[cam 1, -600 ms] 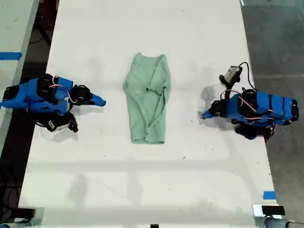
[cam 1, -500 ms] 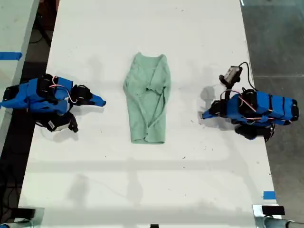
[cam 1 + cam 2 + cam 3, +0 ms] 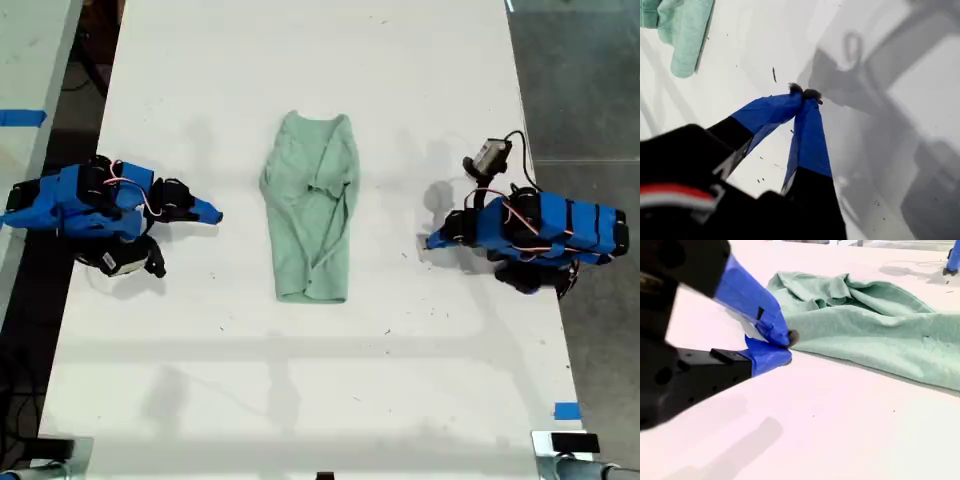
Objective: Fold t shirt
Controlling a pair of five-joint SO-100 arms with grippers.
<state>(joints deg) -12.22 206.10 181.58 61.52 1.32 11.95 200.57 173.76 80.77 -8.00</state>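
- The wrinkled pale mint-green cloth t shirt (image 3: 310, 205) is lying unchanged, narrow, mid white bench (image 3: 300, 400).
- My first pincer (image 3: 805, 93) and my second pincer (image 3: 788, 346) are staying closed and empty; folding is apparently pausing.

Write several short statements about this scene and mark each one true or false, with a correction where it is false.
1. The t shirt lies on the white table. True.
2. My first end effector grips the t shirt. False: it is shut on nothing, apart from the cloth.
3. My second end effector is shut, near the t shirt. True.
4. The t shirt carries a large print. False: it is plain mint green.
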